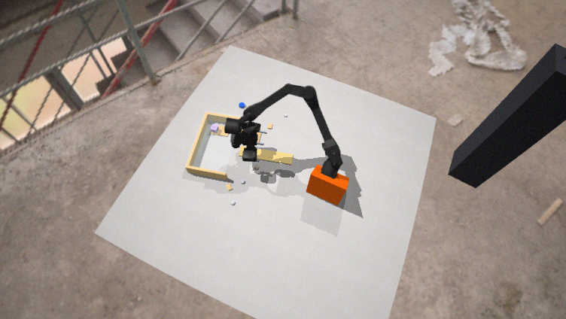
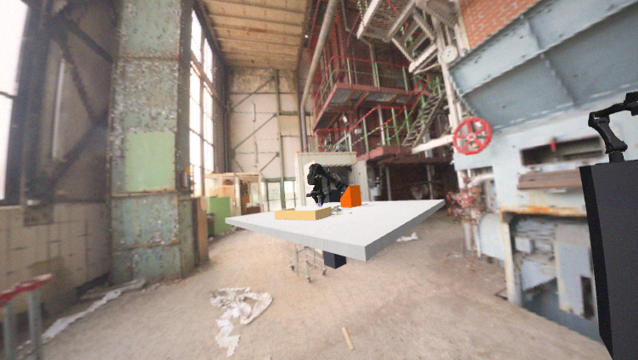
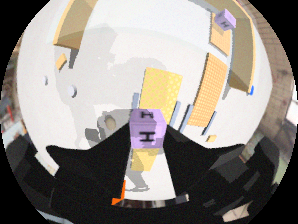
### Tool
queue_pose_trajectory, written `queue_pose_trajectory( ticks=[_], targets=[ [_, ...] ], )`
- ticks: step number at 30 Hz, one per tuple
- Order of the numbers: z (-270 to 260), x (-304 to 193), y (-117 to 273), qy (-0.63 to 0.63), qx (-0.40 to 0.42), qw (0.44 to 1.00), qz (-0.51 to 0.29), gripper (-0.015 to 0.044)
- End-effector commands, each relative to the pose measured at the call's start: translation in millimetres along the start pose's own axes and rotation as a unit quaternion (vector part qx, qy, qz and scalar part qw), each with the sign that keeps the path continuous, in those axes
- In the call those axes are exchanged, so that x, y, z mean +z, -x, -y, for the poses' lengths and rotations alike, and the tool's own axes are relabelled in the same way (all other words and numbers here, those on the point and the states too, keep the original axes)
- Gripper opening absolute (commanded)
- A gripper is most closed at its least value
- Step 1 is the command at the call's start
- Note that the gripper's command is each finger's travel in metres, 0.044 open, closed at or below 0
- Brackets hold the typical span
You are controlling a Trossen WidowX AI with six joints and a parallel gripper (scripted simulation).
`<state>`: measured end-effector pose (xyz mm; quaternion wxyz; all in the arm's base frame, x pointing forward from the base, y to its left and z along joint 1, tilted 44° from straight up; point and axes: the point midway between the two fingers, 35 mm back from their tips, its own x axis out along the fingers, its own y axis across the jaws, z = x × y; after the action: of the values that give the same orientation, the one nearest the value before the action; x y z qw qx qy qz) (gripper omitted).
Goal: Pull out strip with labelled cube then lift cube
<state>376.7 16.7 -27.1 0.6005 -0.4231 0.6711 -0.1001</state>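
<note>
My gripper (image 3: 147, 124) (image 2: 319, 204) is shut on a purple cube (image 3: 147, 136) marked H, held above the yellow dotted strip (image 3: 162, 92) (image 1: 279, 157). The arm hides this cube in the top view. The yellow strip lies outside the open side of the wooden frame (image 1: 196, 143) (image 3: 245, 50), and looks unbroken where it shows. A second purple cube (image 1: 214, 128) (image 3: 225, 20), with a mark like an H, sits on a short orange strip piece (image 3: 220, 42) inside the frame. A gap parts that piece from a longer orange piece (image 3: 209, 95).
Thin grey rails (image 3: 176, 115) stand beside the strips. Small orange blocks (image 1: 229, 186) (image 1: 269, 126), pale round bits (image 1: 232, 202) and a blue disc (image 1: 241, 104) lie around the frame. The arm's orange base block (image 1: 327, 186) (image 2: 353, 196) stands beyond the yellow strip.
</note>
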Motion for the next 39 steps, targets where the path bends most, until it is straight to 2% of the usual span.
queue_pose_trajectory(
  ticks=[1,23,30,39],
  targets=[
    [-3,-9,7,-0.004,0.002,1.000,0.001,0.0000],
    [-27,-67,6,-0.002,0.003,1.000,0.000,0.0000],
    [-27,-67,41,-0.002,0.004,1.000,0.000,0.0000],
    [-27,-67,42,-0.002,0.004,1.000,0.000,0.0000]
  ],
)
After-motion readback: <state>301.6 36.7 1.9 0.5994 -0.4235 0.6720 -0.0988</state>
